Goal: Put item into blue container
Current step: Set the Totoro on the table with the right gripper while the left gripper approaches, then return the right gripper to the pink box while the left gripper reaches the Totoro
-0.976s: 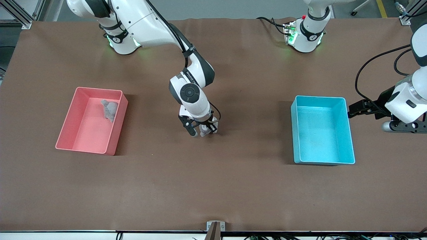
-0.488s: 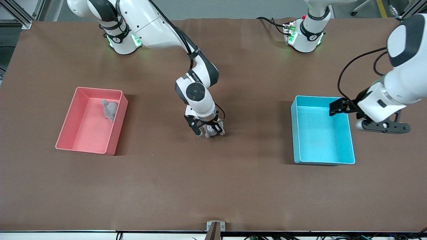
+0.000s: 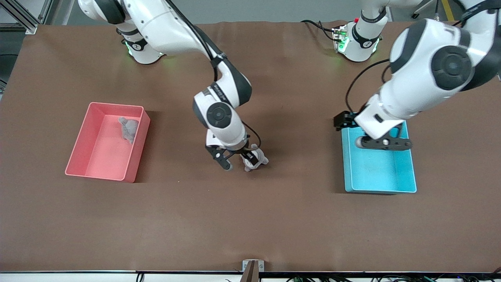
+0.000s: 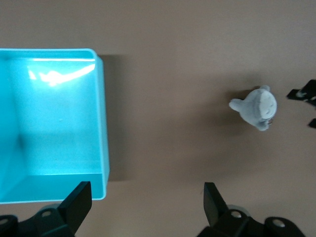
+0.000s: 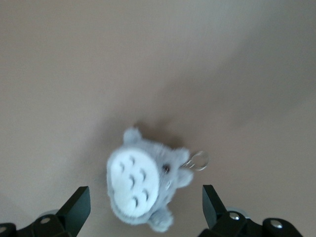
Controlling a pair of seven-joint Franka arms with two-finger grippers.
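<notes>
The item, a small grey plush toy with a white belly, lies on the brown table near its middle. My right gripper stands open right over it, its fingers wide on either side and not touching it. The blue container stands toward the left arm's end of the table with nothing in it. My left gripper hangs open over the container's edge, holding nothing.
A pink bin toward the right arm's end holds another grey plush. A metal bracket sits at the table's edge nearest the front camera. Bare brown table lies between the toy and the blue container.
My right gripper has opened and let go of the plush toy, which now rests on the table. My left arm has swung in from its end of the table to over the blue container.
</notes>
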